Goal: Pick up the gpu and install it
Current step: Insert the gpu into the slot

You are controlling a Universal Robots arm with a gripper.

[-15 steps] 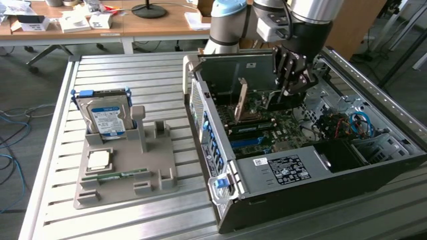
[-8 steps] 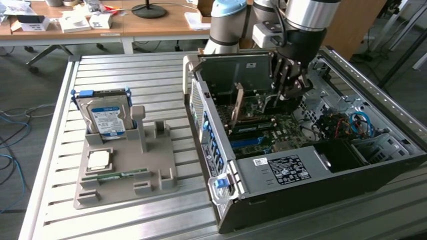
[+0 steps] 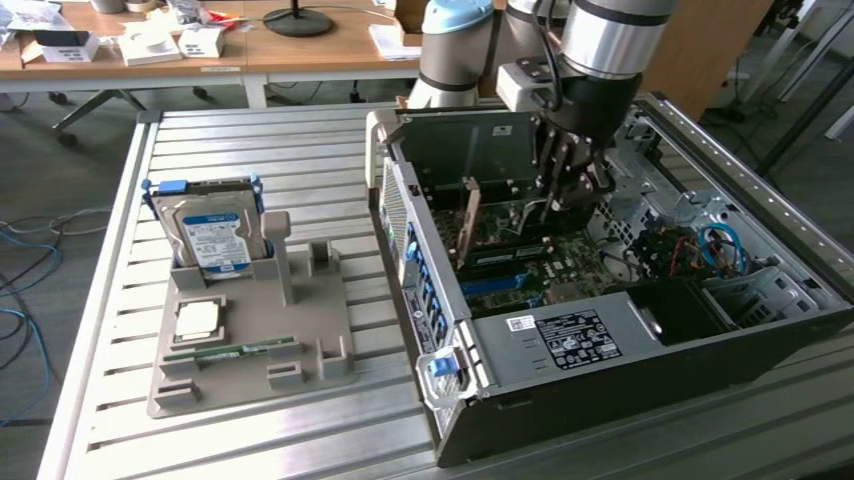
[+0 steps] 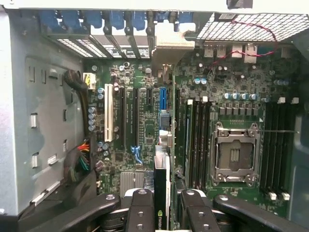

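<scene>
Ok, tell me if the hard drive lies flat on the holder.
No, the hard drive stands upright in the grey holder's slot.

ARM AT WORK INSIDE A COMPUTER: A robot arm [image 3: 607, 40] reaches down into an open computer case [image 3: 534, 400] lying on its side on a slatted metal worktop [image 3: 267, 140]. Its dark fingers [image 3: 567, 175] hang over the motherboard [image 3: 587, 255]. They hold the gpu [image 3: 470, 215] on edge, its brownish metal end bracket at their 9 o'clock, near the case's rear wall. Well apart, at the case's 9 o'clock, a grey holder [image 3: 307, 330] carries a hard drive [image 3: 207, 235] upright at its 11 o'clock corner, a square chip [image 3: 198, 320] lying flat, and a green memory stick [image 3: 247, 350] at the chip's 5 o'clock. Wooden desks [image 3: 320, 50] with boxes line the room at 12 o'clock.
</scene>
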